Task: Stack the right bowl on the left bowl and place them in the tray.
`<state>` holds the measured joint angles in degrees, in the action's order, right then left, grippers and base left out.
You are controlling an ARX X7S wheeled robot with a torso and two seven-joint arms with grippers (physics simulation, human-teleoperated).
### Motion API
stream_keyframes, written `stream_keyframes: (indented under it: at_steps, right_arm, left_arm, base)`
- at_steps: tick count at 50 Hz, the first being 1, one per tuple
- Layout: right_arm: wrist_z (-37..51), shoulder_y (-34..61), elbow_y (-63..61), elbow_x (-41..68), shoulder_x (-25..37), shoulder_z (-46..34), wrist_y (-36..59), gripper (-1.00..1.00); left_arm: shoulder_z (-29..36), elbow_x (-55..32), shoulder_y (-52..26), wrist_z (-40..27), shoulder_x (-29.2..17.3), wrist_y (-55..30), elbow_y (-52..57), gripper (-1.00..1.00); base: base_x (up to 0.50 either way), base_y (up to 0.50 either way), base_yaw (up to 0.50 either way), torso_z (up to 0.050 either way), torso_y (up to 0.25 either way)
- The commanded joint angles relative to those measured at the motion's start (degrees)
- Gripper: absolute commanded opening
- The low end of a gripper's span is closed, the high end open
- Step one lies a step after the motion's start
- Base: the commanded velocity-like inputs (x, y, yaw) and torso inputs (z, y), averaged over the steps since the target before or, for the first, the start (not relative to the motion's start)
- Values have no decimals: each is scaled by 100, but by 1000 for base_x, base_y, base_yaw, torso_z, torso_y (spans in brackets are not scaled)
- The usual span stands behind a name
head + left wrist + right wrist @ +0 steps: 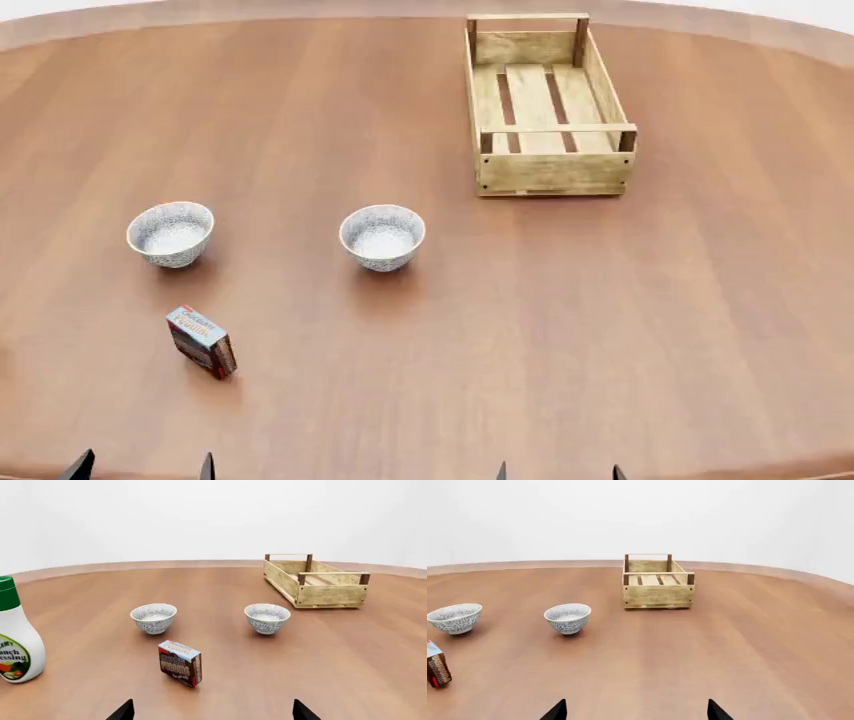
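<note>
The right pincer (635,711) shows only its two dark fingertips at the near edge of the brown wooden desk (641,330), set wide apart and holding nothing. The left pincer (212,711) is the same: tips spread wide, empty, low at the near edge.

Out from them, a small red-and-blue cardboard box (202,341) stands near on the left side. Beyond it sit the two small white bowls with a grey-blue speckled pattern, both upright and well apart: the left bowl (171,233) far to the left, the right bowl (382,236) nearer the middle. The long light-wood slatted tray (550,172) lies farther off and to the right, with nothing in it. The left wrist view also shows a white ranch-dressing bottle with a green cap (13,630) standing at the far left.

By my judgement no step has begun. The first move calls for the right pincer to reach forward and left, close on the right bowl's rim, and lift it over the left bowl.
</note>
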<state>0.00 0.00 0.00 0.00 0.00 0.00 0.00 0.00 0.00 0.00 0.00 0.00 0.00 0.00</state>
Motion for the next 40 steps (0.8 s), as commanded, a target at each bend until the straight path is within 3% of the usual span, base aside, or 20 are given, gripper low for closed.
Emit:
stream_keyframes:
  at_steps: [1,10,11,22,32,40]
  right_arm:
    - [151,16,26,21,87,-139,24,100]
    - [342,18,-4,102,234,-335,85,100]
    - [133,-5,-51,-69,51,-131,113,100]
    - [325,-84,-464,128,274,-306,323,100]
    - [365,-256,-2616,137,458,-507,1373,100]
    - [426,-202,-4035,147,578,-604,2246,100]
  left_arm:
    - [73,-125,-4,-89,-98,54,-48,100]
    - [276,-215,15,-258,-247,-31,51,100]
    - [51,-28,-1,-65,-65,-72,11,100]
    - [220,-207,-1,-422,-266,-747,801,100]
    - [254,-232,136,-696,-415,-2105,3051,100]
    - [151,-210,96,-937,-493,-2754,3988,100]
  base:
    - [0,0,0,0,0]
    - [0,0,0,0,0]
    - [0,0,0,0,0]
    - [0,0,0,0,0]
    - [0,0,0,0,0]
    - [0,0,0,0,0]
